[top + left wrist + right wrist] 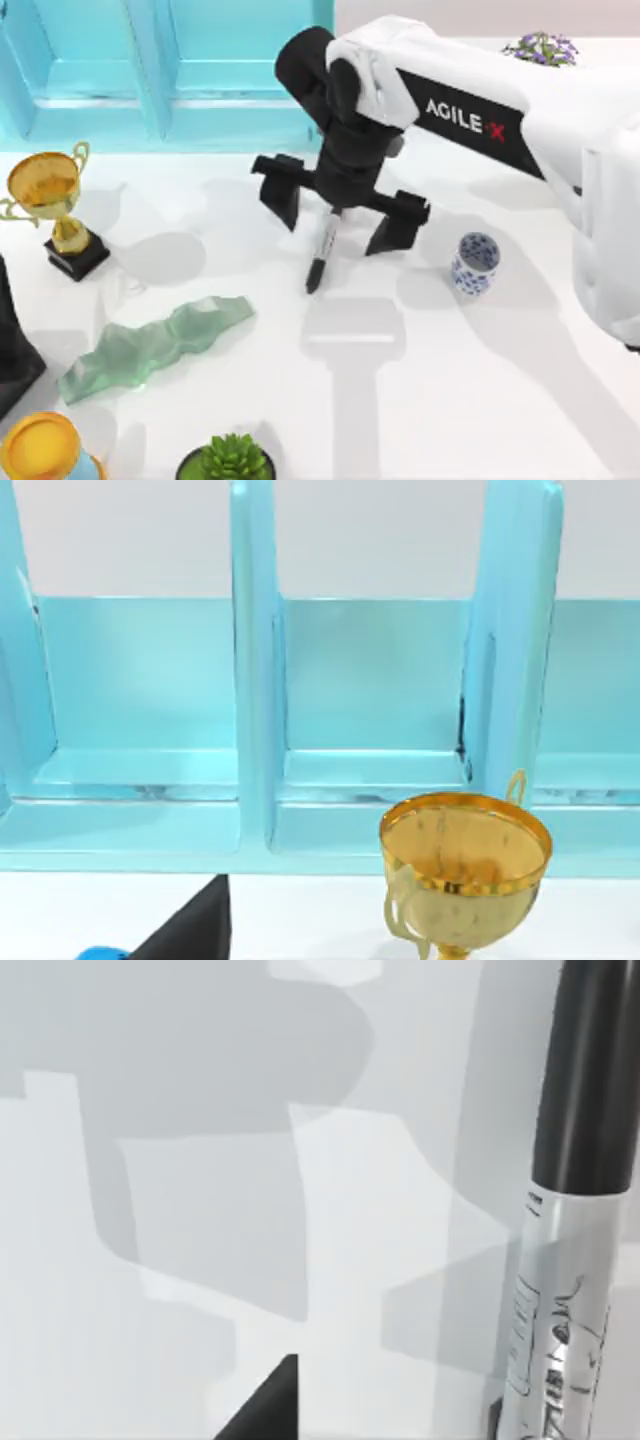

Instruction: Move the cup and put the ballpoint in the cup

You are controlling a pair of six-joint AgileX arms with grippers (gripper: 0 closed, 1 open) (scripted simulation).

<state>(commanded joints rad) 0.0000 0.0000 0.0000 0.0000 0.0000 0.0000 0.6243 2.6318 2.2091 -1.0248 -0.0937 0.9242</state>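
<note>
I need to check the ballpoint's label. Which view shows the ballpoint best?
The right wrist view: the ballpoint is close, its label band readable. The top view shows it whole but small, between the right gripper's open fingers.

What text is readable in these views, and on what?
"AGILE X" in white with a red X, on the black panel of the right arm.
Printed marks on the silver label band of the ballpoint, right wrist view: too blurred to read.
</note>
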